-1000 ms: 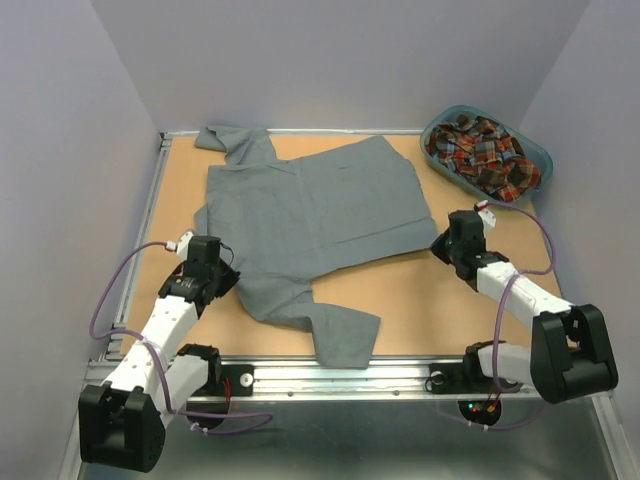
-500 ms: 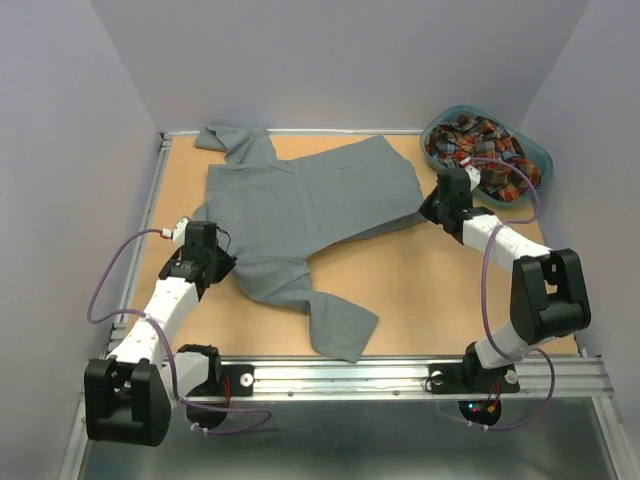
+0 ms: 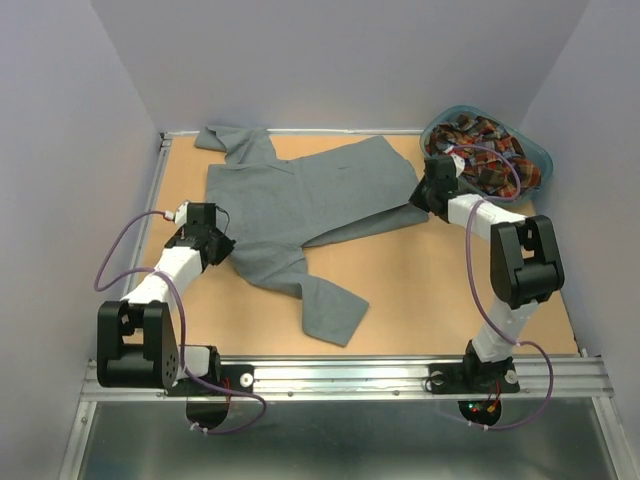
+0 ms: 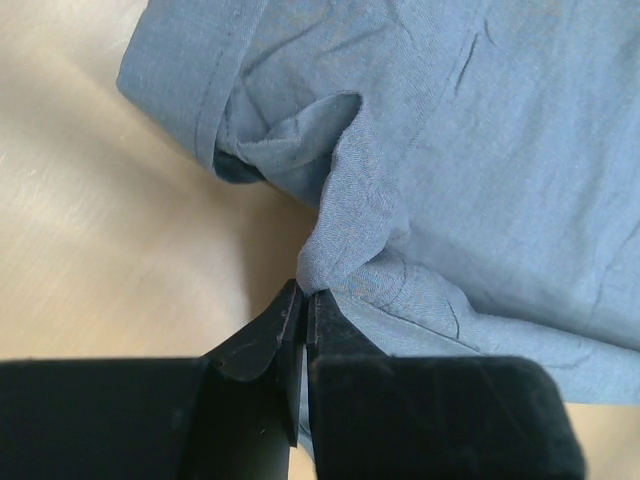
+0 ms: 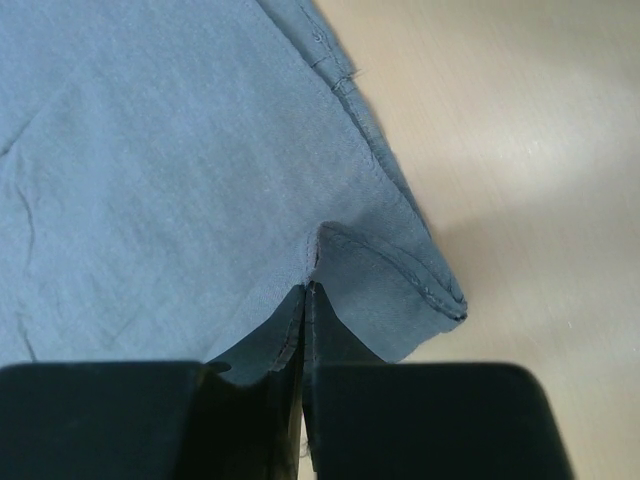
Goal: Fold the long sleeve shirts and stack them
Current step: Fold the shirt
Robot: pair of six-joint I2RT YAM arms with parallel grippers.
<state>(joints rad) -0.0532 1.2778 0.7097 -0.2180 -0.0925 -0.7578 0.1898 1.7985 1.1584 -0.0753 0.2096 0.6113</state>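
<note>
The grey shirt (image 3: 300,195) lies spread on the tan table, one sleeve at the far left, the other trailing toward the front. My left gripper (image 3: 222,243) is shut on a pinch of the shirt's left edge (image 4: 330,250). My right gripper (image 3: 424,200) is shut on the shirt's right hem corner (image 5: 400,290). Both pinches lift small folds of cloth. The plaid shirt (image 3: 485,160) lies crumpled in the teal basket (image 3: 540,157) at the far right.
The basket stands just behind my right gripper. A metal rail (image 3: 350,375) runs along the table's near edge. Grey walls close in the left, back and right sides.
Both grippers have moved away from me, dragging the grey shirt's near edge back. The front sleeve has slid left and back. The right gripper now sits beside the basket.
</note>
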